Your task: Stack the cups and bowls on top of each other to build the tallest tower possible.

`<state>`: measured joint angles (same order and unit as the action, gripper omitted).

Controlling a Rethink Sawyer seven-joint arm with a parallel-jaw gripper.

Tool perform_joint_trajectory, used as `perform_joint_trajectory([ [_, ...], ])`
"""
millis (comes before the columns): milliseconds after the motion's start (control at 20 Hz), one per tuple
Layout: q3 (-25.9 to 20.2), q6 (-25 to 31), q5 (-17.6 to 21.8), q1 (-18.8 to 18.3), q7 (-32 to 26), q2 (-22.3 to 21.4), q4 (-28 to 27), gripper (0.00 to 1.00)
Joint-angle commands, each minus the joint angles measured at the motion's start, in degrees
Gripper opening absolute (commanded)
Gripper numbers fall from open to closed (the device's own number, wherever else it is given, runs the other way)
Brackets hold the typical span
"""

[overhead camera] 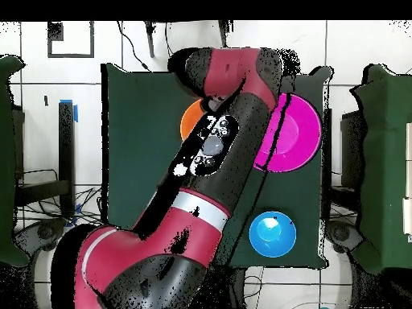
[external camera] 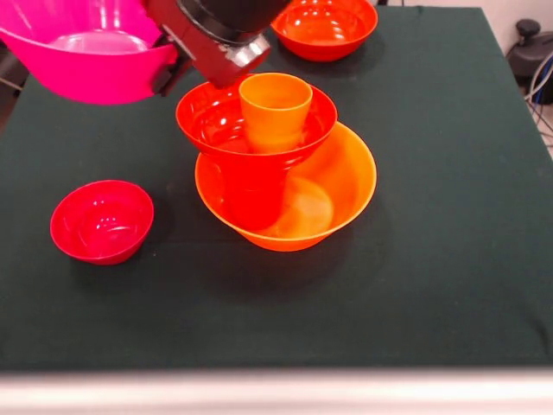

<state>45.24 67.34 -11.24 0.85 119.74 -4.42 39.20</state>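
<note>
Four pieces form the tower (external camera: 285,186): wide orange bowl (external camera: 346,186) at base, red cup inside it, red-orange bowl (external camera: 216,121) on that cup, orange cup (external camera: 275,111) upright on top. Gripper (external camera: 168,73) holds pink bowl (external camera: 95,52) by its rim, just left of tower. Crimson bowl (external camera: 102,220) sits apart; another red-orange bowl (external camera: 324,28) behind. Blue bowl (overhead camera: 272,233) shows overhead.

The tower (external camera: 281,177) stood mid-table, with the pink bowl (external camera: 91,56) crowding its upper left; the crimson bowl (external camera: 102,220) sat apart, and open cloth (external camera: 449,242) lay right.
</note>
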Motion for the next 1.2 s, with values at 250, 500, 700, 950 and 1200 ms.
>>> perform_joint_trajectory([
  [250, -2.4, 12.5, -5.2, 3.2, 14.8, 0.6, -4.1, 0.00],
  [500, -1.3, 14.3, -6.2, 3.0, 15.2, 1.7, -6.5, 0.00],
  [700, -0.7, 16.2, -6.5, 2.5, 14.4, 1.5, -7.6, 0.00],
  [950, -0.4, 16.6, -7.0, 1.7, 14.2, 2.1, -8.9, 0.00],
  [1200, 0.0, 17.4, -8.3, 1.6, 15.3, 3.1, -10.2, 0.00],
])
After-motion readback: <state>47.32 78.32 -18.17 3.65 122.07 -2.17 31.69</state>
